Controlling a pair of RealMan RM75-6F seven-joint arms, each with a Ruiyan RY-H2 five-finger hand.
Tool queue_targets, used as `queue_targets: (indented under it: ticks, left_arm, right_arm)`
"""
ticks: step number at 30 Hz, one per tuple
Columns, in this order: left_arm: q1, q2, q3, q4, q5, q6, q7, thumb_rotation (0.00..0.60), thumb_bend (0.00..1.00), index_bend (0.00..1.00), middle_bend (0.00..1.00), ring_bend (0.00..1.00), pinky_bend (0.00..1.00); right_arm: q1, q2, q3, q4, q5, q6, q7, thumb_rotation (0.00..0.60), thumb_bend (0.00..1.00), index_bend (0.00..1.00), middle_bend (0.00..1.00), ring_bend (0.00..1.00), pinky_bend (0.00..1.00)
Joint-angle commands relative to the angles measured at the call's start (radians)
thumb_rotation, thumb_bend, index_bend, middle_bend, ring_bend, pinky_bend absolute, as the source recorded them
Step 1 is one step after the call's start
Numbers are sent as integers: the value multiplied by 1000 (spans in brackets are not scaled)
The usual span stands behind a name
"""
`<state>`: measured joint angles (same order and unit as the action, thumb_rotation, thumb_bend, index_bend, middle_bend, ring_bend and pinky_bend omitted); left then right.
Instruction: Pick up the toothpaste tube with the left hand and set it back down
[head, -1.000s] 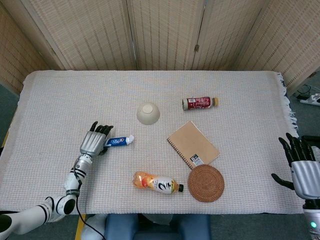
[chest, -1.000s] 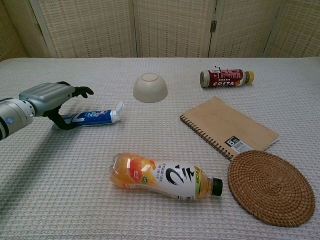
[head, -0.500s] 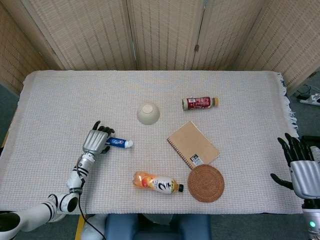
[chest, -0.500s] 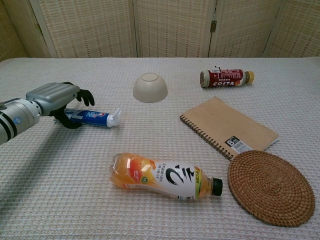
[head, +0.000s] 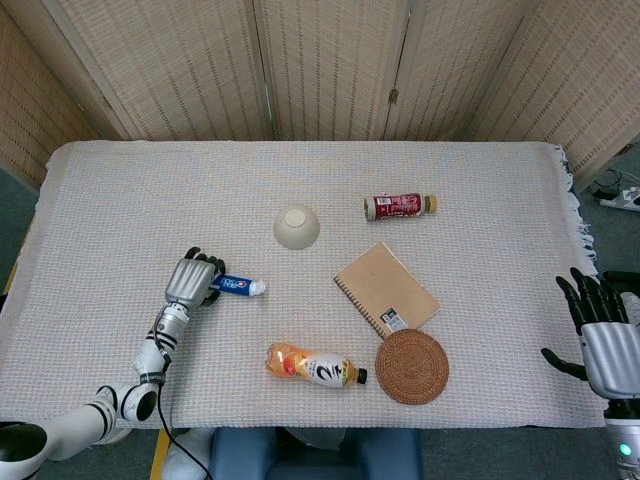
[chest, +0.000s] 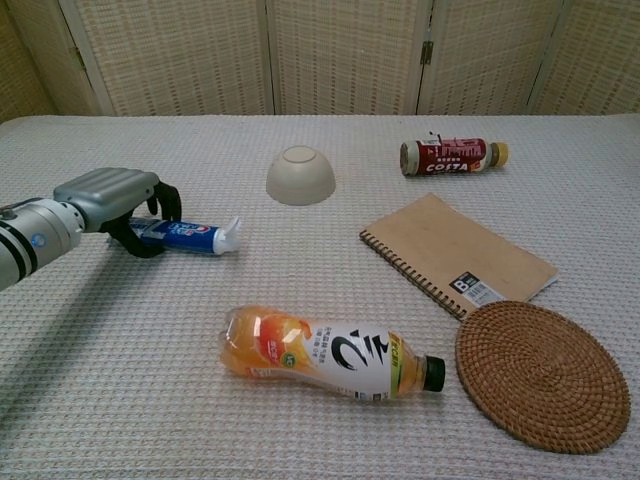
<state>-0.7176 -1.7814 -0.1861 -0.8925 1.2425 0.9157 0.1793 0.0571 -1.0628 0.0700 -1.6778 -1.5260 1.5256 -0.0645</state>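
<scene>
White woven cloth (head: 120, 190) covers the table; near its left edge the left hand (head: 188, 284) grips the tube (chest: 188, 236) by its tail, cap pointing right.

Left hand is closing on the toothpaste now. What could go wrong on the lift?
The left hand grips only the tail end of the toothpaste tube, so the capped end may droop or slip out on the lift. The bowl lies just beyond the cap; a swinging tube could knock it.
</scene>
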Motion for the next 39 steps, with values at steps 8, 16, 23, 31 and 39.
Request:
queue_targets:
  ticks: [8, 16, 23, 31, 39]
  left_arm:
    - [-6, -12, 23, 97, 47, -38, -177, 600, 595, 639, 647, 544, 355]
    - [3, 53, 58, 59, 147, 11, -402, 600, 683, 730, 810, 709, 538]
    - [12, 140, 62, -110, 208, 107, -441, 600, 714, 732, 811, 709, 548]
    - [6, 243, 54, -398, 219, 129, -327, 600, 729, 731, 811, 709, 547]
    - [-9, 290, 29, -617, 136, 83, -159, 600, 736, 731, 811, 709, 538]
  right_arm:
    - [-3, 5, 2, -10, -4, 8, -4, 600, 171, 0, 0, 0, 0]
    - [28, 43, 0, -52, -54, -17, 0, 600, 171, 0, 2, 0, 0]
    - [111, 90, 3, -116, -158, -85, 59, 600, 196, 13, 35, 0, 0]
    - [257, 87, 38, -218, -218, -238, 26, 600, 408, 146, 46, 1, 0]
    - [398, 15, 75, -254, -153, -424, -20, 600, 497, 200, 51, 1, 0]
